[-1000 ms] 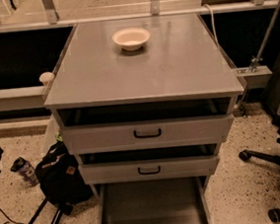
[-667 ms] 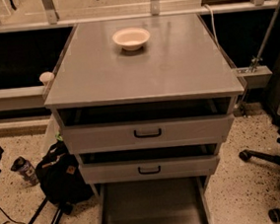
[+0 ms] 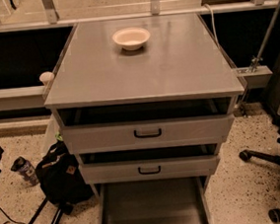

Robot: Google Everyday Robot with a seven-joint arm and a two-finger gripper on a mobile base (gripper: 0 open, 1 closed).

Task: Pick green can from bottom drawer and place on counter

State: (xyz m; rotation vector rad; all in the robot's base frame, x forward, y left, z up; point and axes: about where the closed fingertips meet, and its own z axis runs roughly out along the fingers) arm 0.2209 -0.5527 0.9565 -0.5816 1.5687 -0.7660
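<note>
**Grey counter (image 3: 141,74) over three drawers**

One counter bears one white bowl (image 3: 131,38), which sits near the far edge and well apart from the near edge and both side edges. Below it are three drawers. The two upper drawers (image 3: 147,133) each carry one black handle (image 3: 147,132) and stand slightly ajar, with a dark gap above each front. The bottom drawer (image 3: 151,207) is drawn out toward the camera. Its flat floor lies exposed between two thin side walls, and its near end is cut by the lower frame edge.

The green can does not show on the visible drawer floor, so its place cannot be told. The gripper lies outside the view, so whether it is released or clenched cannot be told.

On the speckled floor (image 3: 237,194), left of the cabinet, one black bag (image 3: 62,176) lies just beside the drawers, with one dark cup (image 3: 24,169) near it. To the right, one chair base (image 3: 279,170) stands apart from the bottom drawer.
</note>
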